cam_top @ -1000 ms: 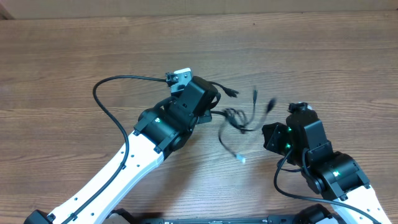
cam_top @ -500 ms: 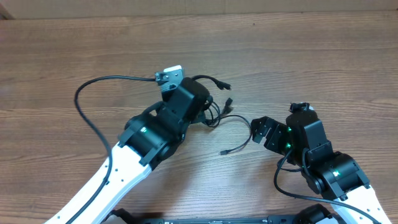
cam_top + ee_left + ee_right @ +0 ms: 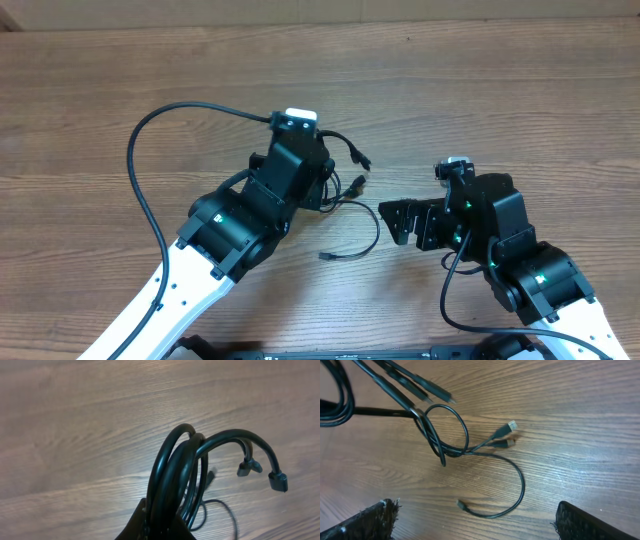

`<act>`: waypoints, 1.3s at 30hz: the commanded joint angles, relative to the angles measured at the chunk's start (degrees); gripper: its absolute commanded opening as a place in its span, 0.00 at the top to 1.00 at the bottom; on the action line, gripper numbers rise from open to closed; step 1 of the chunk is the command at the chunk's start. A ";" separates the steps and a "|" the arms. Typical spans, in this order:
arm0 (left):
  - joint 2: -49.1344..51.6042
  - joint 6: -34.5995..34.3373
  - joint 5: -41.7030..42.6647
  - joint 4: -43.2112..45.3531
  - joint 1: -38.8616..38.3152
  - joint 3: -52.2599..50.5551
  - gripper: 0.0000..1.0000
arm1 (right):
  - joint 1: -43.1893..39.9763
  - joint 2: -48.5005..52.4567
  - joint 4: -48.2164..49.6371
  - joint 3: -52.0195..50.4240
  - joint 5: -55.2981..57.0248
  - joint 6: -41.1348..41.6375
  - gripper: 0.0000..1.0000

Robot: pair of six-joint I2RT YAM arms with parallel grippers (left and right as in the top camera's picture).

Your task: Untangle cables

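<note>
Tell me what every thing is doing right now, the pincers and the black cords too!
left pincer: shut, clamping the looped bundle.
right pincer: wide open, holding nothing.
cables: tangled in loops, gripped by the left pincer, one tail hanging curved above the table.

Left claw [image 3: 162, 532] mostly off-frame, behind cables [image 3: 170, 475]
</note>
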 commanded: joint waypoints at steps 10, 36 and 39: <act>-1.51 27.17 0.39 -2.19 0.28 1.62 0.96 | 0.22 -0.15 4.72 1.46 -9.60 -14.19 0.00; -1.51 40.46 49.92 -1.42 16.13 1.62 0.96 | 0.22 -0.15 9.62 1.46 -18.53 -28.30 0.03; -1.51 30.95 51.39 0.26 19.02 1.62 0.96 | 0.22 -0.15 10.12 1.46 -18.53 -22.16 0.00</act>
